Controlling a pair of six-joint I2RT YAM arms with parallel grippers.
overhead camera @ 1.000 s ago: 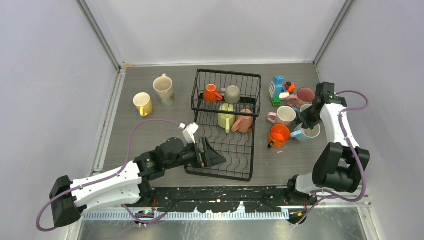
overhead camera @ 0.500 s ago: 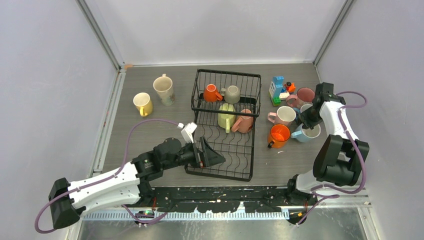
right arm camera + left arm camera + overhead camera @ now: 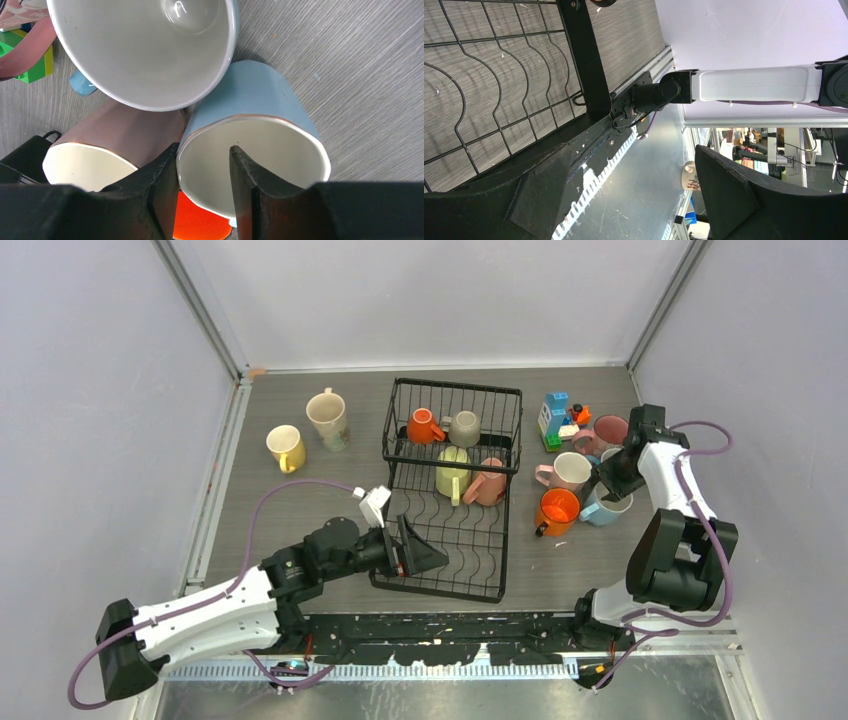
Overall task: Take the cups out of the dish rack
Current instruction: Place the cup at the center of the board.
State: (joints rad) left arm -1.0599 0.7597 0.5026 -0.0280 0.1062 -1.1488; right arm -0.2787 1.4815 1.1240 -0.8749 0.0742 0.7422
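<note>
The black wire dish rack (image 3: 497,540) stands mid-table. An orange cup (image 3: 424,427) and a grey cup (image 3: 464,428) sit in its far basket. A pale green cup (image 3: 452,472) and a pink cup (image 3: 487,483) lie on its tray. My left gripper (image 3: 425,555) is open and empty over the rack's near-left corner; in the left wrist view the left gripper (image 3: 634,195) has its fingers wide apart. My right gripper (image 3: 608,483) straddles the rim of a light blue cup (image 3: 270,100) standing on the table, one finger (image 3: 242,175) inside it, the other outside, jaws apart.
Right of the rack stand a pink cup (image 3: 570,470), an orange cup (image 3: 557,510), another light blue cup (image 3: 150,45), a dark pink cup (image 3: 611,429) and a toy-block figure (image 3: 558,420). A yellow cup (image 3: 285,447) and a cream cup (image 3: 327,418) stand at the left.
My right gripper has shifted slightly left over the light blue cup. My left arm has drawn back a little toward the left.
</note>
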